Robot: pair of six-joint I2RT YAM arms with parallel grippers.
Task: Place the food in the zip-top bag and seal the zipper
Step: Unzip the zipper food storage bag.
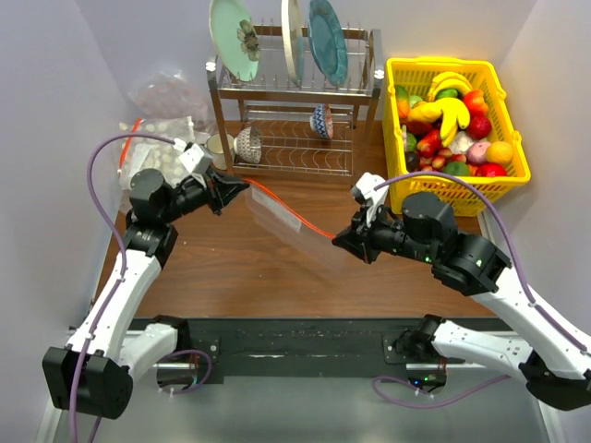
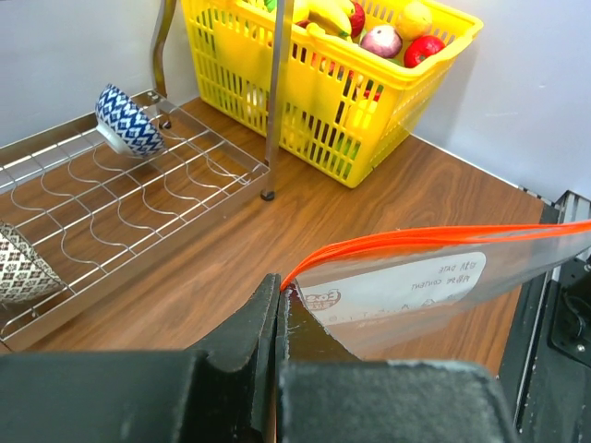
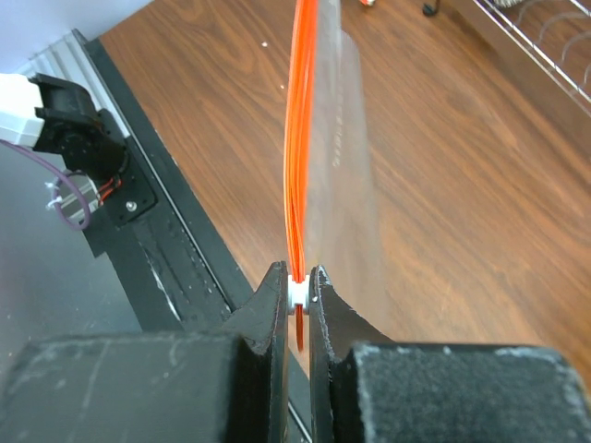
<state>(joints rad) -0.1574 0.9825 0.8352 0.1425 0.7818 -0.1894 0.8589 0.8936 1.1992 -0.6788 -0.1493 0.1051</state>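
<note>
The left gripper [image 2: 280, 293] is closed on one top corner of the clear thin plastic zip-top bag [image 2: 406, 291], and its jaws are pressed together on the film. The right gripper [image 3: 297, 277] is clamped on the opposite end of the red-orange zipper strip [image 3: 300, 138], where a small white piece [image 3: 297, 293] is pinched. The bag is held stretched between both grippers above the brown wooden table [image 1: 231, 268]. Its film is barely made out from above, and its lower edge shows faintly in both wrist views. Whether the zipper is sealed cannot be told. The glossy toy fruits [image 1: 452, 115] are piled in a yellow plastic basket [image 1: 439, 64], well apart from the bag and partly hidden by one another.
</note>
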